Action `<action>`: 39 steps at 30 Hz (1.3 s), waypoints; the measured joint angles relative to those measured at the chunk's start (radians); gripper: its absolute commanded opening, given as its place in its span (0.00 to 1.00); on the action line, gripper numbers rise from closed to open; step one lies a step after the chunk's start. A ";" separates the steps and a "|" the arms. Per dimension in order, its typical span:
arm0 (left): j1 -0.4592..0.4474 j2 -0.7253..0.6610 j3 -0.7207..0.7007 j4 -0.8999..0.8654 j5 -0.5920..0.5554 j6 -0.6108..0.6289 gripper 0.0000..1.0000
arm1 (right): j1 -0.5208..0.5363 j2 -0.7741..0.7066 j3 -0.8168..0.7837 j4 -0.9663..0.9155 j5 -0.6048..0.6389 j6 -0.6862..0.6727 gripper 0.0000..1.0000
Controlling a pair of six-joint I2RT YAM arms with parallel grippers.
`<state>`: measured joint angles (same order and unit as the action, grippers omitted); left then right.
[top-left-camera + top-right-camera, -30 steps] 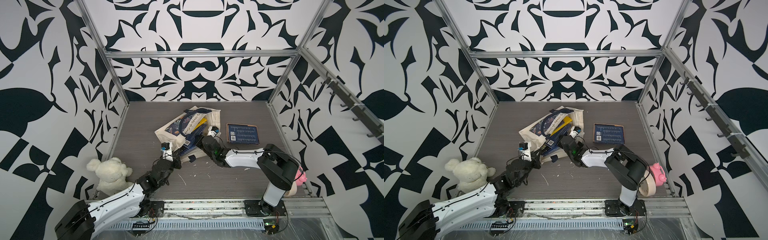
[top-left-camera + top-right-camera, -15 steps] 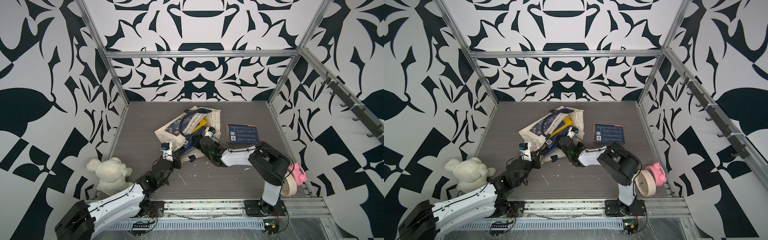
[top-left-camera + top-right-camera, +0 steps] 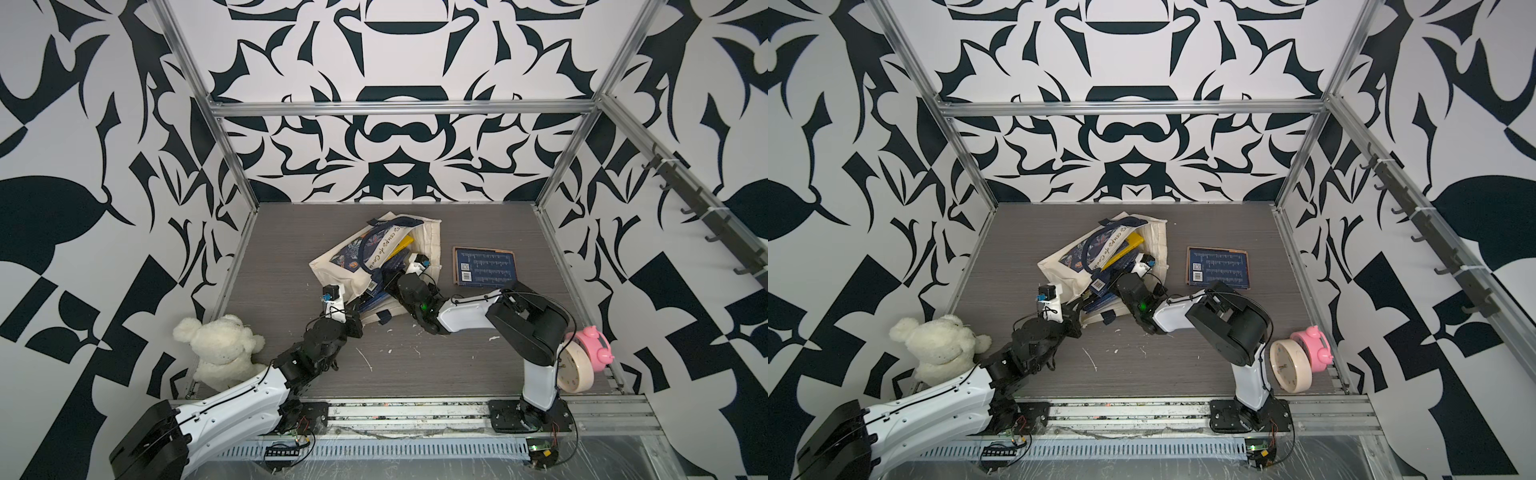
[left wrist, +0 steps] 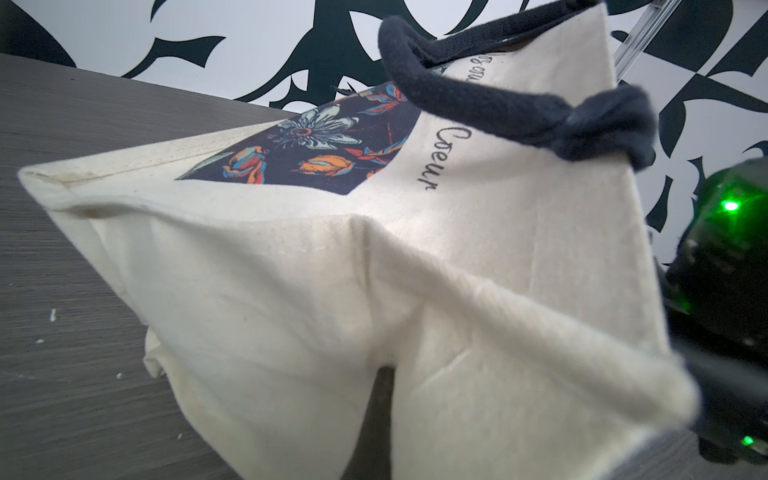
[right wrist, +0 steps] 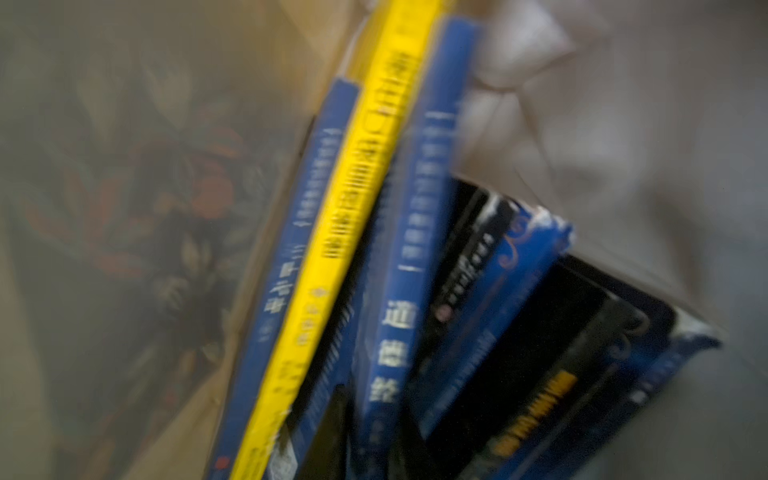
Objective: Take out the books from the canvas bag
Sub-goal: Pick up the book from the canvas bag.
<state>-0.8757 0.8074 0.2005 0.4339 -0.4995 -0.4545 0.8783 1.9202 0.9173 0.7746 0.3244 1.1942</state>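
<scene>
Right gripper (image 5: 370, 419) is deep in the mouth of the canvas bag (image 3: 332, 266), and its 2 dark fingers (image 5: 332, 424) are clamped on a blue-spined book (image 5: 390, 353). That wrist view is badly blurred, but the spine sits squarely between them. Fanned around it are the rest of the books (image 5: 478, 311): a yellow book (image 5: 353, 232) pressed between blue ones, then black covers with yellow lettering on the outer side.

Over to the left gripper (image 3: 358, 319): clenched tight on the bag's cream fabric at the corner nearest the table's front edge. Its wrist view shows the cloth bunching into a fold right at the camera, with the navy strap handle (image 4: 498, 108) looped above and the floral print (image 4: 324, 153) facing up.

In both top views the bag lies on its side in the middle of the table (image 3: 291, 249), a little toward the back edge. Its mouth is turned toward the front edge, with book ends poking out.

1 dark blue book (image 3: 484, 267) is already out, lying flat with its barcode up, apart from the bag toward the right edge. A white plush bear (image 3: 218, 349) sits at the front-left corner. A cream clock (image 3: 575, 370) and a small pink object (image 3: 596, 347) stand together at the front-right corner.
</scene>
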 measured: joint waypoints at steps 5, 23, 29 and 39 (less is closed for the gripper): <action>0.000 0.000 0.000 -0.001 0.001 0.000 0.00 | 0.000 -0.017 -0.007 -0.009 0.004 0.002 0.00; -0.001 0.000 0.000 0.003 -0.009 -0.001 0.00 | 0.000 -0.463 -0.120 -0.376 0.057 -0.119 0.00; -0.002 0.000 0.000 0.003 -0.013 -0.001 0.00 | 0.001 -0.613 -0.149 -0.393 0.053 -0.205 0.00; -0.002 0.001 0.000 0.003 -0.017 -0.001 0.00 | 0.008 -0.928 -0.248 -0.472 0.110 -0.323 0.00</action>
<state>-0.8776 0.8082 0.2005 0.4370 -0.5167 -0.4557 0.8867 0.9920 0.6689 0.3031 0.4343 0.8715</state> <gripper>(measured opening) 0.052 0.124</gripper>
